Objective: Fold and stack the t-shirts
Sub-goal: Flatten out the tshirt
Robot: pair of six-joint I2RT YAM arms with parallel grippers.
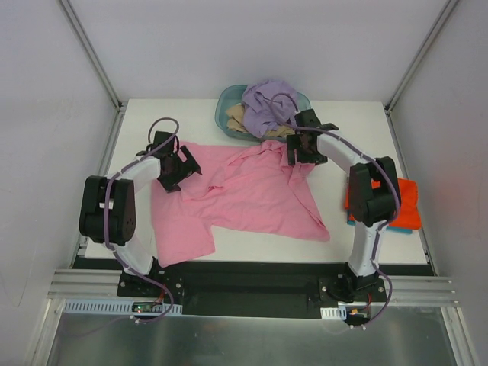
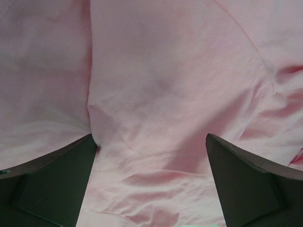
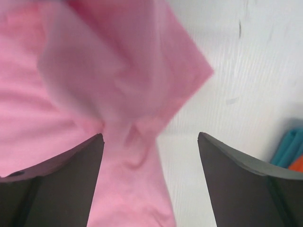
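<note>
The pink t-shirt (image 1: 252, 200) lies rumpled mid-frame, with the left gripper (image 1: 181, 169) over its left edge and the right gripper (image 1: 299, 150) over its upper right corner, both with jaws apart, seemingly poised to spread it flat for folding.

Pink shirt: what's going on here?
Both arms are at the pink cloth t-shirt, rumpled on the white table. The left gripper hovers over its left side, the right gripper at its far right edge, fingers apart, gripping nothing. A folded orange-red shirt sits on a teal shirt at right; a lavender shirt and a tan shirt wait in the teal plastic basket.
</note>
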